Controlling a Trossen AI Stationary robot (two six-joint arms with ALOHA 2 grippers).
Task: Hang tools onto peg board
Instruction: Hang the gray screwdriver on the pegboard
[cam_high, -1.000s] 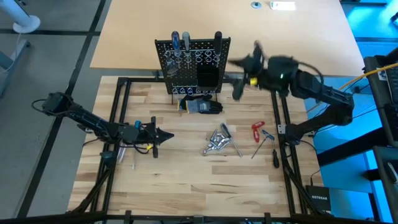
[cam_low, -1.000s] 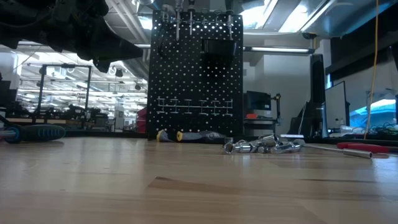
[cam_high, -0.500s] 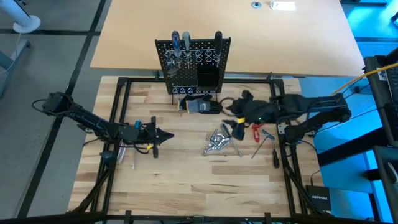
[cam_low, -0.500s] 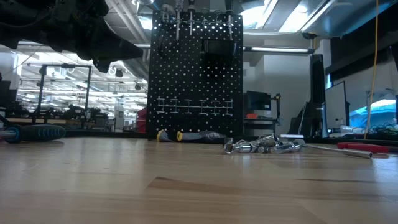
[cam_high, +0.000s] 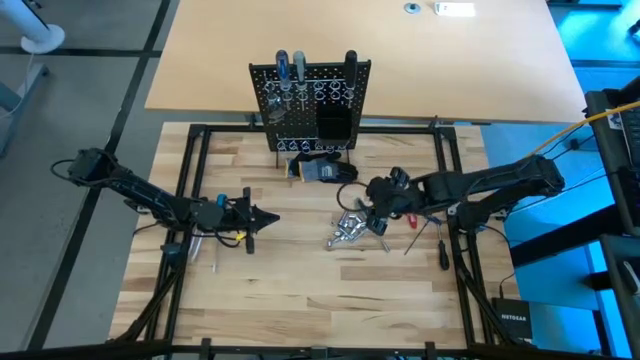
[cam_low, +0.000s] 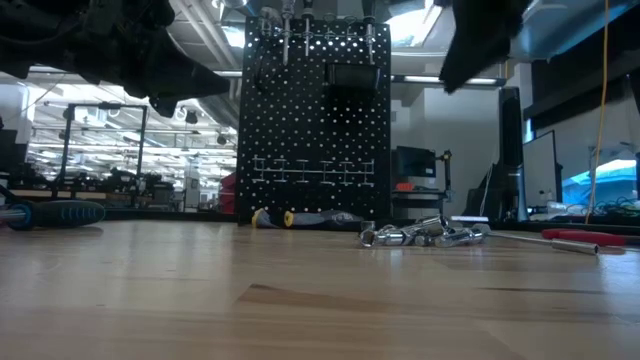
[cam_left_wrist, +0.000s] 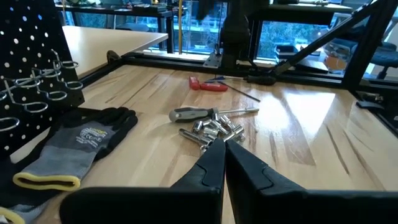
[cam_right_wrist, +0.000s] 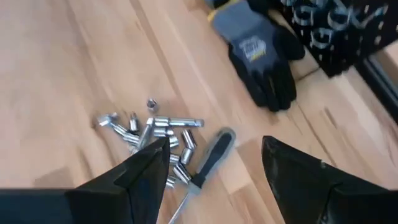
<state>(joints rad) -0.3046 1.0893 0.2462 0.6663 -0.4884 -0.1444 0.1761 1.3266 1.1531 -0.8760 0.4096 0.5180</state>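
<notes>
Over the middle of the table, my right gripper (cam_high: 377, 208) hangs just above the pile of silver metal pieces (cam_high: 347, 229), with its two dark fingers (cam_right_wrist: 144, 169) spread wide. Between them, my wrist view shows the grey-handled screwdriver (cam_right_wrist: 208, 158) lying on the wood, its handle touching the edge of the pile. My fingers are not touching it or anything else.

My left gripper (cam_high: 262, 216) waits low over the left part of the table, well apart from the pile, fingers (cam_left_wrist: 210, 167) pressed together with nothing between them and pointing toward the silver pieces. A blue-handled screwdriver (cam_low: 55, 212) lies on the wood near that arm.

At the far edge of the table the peg board (cam_high: 310, 100) stands upright. Three tools already stand in its top row, their handles sticking up: a blue one, a light grey one beside it, and a black one near the opposite corner. The black bin (cam_high: 333, 124) sits on its face, and rows of pale ring holders (cam_left_wrist: 37, 99) show beside it.

Right in front of the board lies a dark grey glove (cam_high: 322, 168) with a yellow cuff. To the right of the pile lies a red-handled screwdriver (cam_high: 413, 210), and beyond it a couple of slim dark ones, all flat on the tabletop
</notes>
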